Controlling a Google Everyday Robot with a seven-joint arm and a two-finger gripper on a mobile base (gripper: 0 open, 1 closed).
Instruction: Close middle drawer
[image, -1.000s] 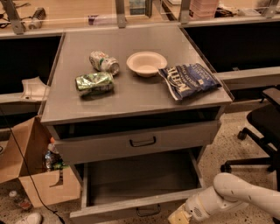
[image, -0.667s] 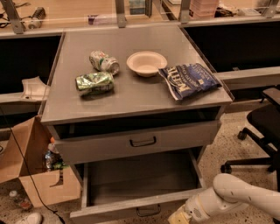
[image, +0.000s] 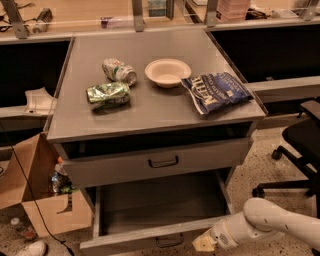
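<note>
Below the worktop (image: 150, 117), the middle drawer (image: 160, 205) is gaping outward; the gripper (image: 205, 243) is hovering beside its front's right end, and I cannot tell the jaws' state.

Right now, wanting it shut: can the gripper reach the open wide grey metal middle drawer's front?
Probably yes: the gripper sits right beside the middle drawer's low front panel, near its dark loop handle, nothing between.

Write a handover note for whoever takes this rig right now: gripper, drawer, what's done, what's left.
Gripper: low at the right, at the front of the middle drawer, just right of its handle; contact unclear.
Middle drawer: pulled far out.
Done: no closing to be seen yet.
Left: push the drawer's front in until it is shut.
</note>
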